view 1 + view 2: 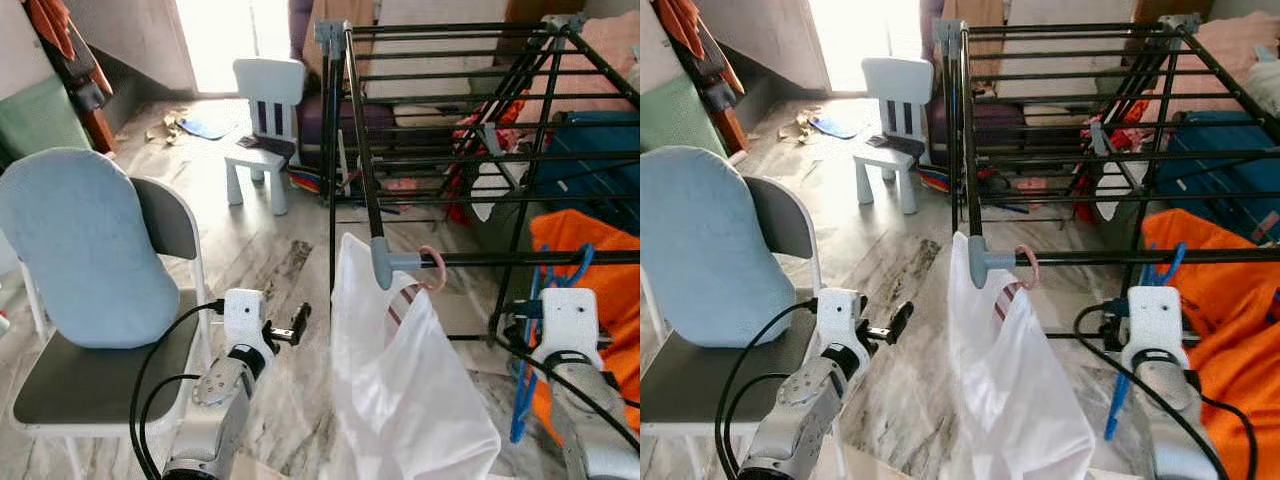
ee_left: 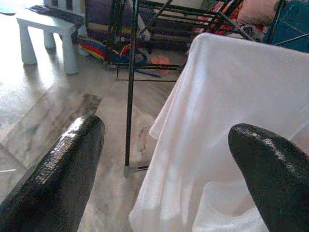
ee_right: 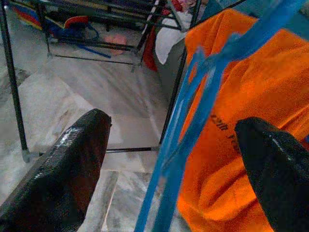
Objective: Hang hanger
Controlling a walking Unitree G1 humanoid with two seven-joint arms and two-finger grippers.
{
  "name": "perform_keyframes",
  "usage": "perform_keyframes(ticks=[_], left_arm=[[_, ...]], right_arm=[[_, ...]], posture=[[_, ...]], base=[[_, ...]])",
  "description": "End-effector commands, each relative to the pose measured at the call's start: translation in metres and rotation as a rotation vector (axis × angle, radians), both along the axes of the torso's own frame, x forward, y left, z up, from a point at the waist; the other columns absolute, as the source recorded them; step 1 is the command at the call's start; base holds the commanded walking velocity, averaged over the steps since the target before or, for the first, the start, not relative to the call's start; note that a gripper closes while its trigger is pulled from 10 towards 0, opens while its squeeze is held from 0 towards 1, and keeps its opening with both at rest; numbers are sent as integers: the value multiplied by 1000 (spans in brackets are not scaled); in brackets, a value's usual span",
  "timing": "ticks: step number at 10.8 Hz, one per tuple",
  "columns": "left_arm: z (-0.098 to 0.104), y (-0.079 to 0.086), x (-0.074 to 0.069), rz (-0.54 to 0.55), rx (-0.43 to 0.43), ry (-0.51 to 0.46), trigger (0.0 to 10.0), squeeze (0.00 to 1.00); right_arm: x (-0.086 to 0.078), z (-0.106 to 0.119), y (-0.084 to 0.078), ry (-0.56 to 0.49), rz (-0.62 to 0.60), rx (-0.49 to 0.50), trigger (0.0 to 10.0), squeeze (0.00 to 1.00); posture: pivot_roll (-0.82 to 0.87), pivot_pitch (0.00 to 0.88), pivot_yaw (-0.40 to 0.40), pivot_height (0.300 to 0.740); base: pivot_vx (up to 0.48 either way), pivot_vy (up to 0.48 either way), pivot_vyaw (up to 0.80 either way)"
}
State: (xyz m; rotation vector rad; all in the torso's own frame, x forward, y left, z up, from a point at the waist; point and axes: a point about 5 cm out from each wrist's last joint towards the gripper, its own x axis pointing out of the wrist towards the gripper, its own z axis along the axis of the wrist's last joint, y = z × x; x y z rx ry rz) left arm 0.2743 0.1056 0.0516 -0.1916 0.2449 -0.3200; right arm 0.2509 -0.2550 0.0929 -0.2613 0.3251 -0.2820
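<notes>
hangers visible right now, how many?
2. A pink hanger hooked on the rack's front bar, carrying the white garment; a blue hanger with the orange garment, beside the right gripper. Others may be hidden among the clothes behind.

both grippers (image 2: 164, 159) (image 3: 174, 159) low, fingers apart, empty

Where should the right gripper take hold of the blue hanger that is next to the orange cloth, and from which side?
Probably its long blue arm, the bare part beside the orange cloth. The blue hanger already stands between the open fingers of the right gripper, so come straight ahead and close across the thin bar.
</notes>
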Motion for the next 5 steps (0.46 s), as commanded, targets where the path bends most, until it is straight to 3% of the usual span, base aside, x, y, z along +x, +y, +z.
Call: perform_keyframes(ticks=[1, 2, 3, 5], left_arm=[[0, 0, 1, -2, 16, -1, 10000, 0], [0, 0, 1, -2, 17, 0, 10000, 0], [0, 0, 1, -2, 19, -2, 10000, 0], [0, 0, 2, 1, 25, 1, 10000, 0]], right_arm=[[2, 4, 3, -19, 4, -1, 10000, 153], [3, 4, 4, -22, 6, -1, 10000, 133], [4, 5, 5, -24, 10, 0, 10000, 12], [7, 7, 9, -34, 23, 0, 10000, 4]], posture=[[-232, 0, 25, 740], [-232, 0, 26, 740], [-232, 0, 26, 740], [-232, 0, 26, 740]], base=[[-277, 0, 0], [-285, 0, 0], [-304, 0, 0], [-306, 0, 0]])
